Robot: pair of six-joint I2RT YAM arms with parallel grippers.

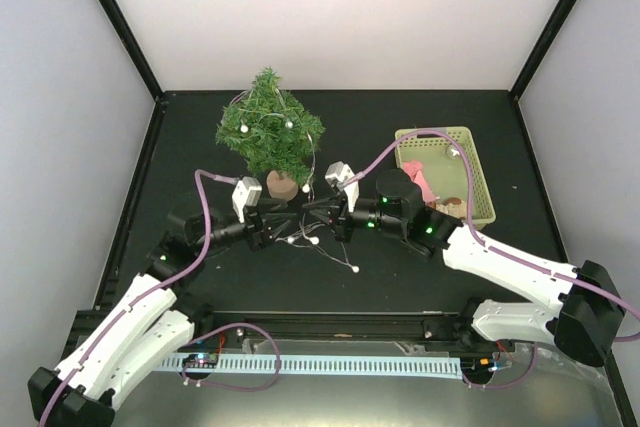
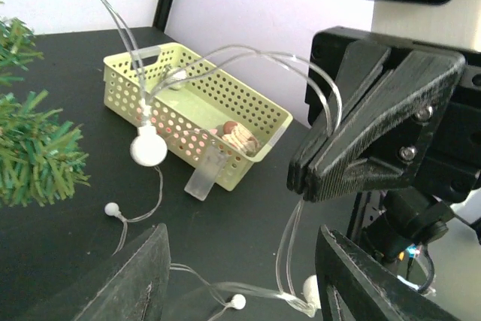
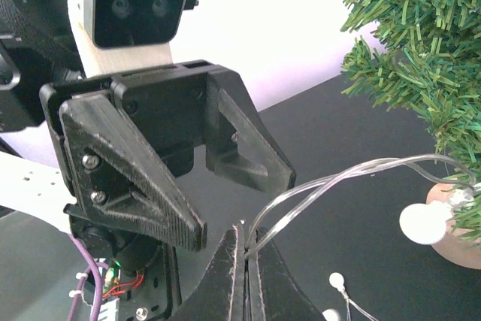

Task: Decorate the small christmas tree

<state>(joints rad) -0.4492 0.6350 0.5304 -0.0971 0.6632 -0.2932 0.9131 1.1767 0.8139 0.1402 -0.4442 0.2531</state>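
The small christmas tree (image 1: 268, 130) stands at the back left on its round wood base (image 1: 282, 185), with a string of lights (image 1: 322, 244) partly draped on it and trailing onto the mat. My right gripper (image 3: 245, 240) is shut on a doubled clear wire of that string (image 3: 331, 182), just in front of the tree. Facing it, my left gripper (image 2: 242, 237) is open, and the wire loop (image 2: 289, 249) hangs between its fingers without touching them. In the left wrist view the right gripper (image 2: 304, 180) pinches the wire above. A white bulb (image 3: 422, 223) hangs by the tree base (image 3: 460, 234).
A pale green lattice basket (image 1: 474, 169) with pink and brown ornaments sits at the right. Loose bulbs and wire (image 1: 340, 259) lie on the black mat between the arms. A clear plastic tab (image 2: 204, 172) hangs against the basket (image 2: 264, 110). Walls enclose the table.
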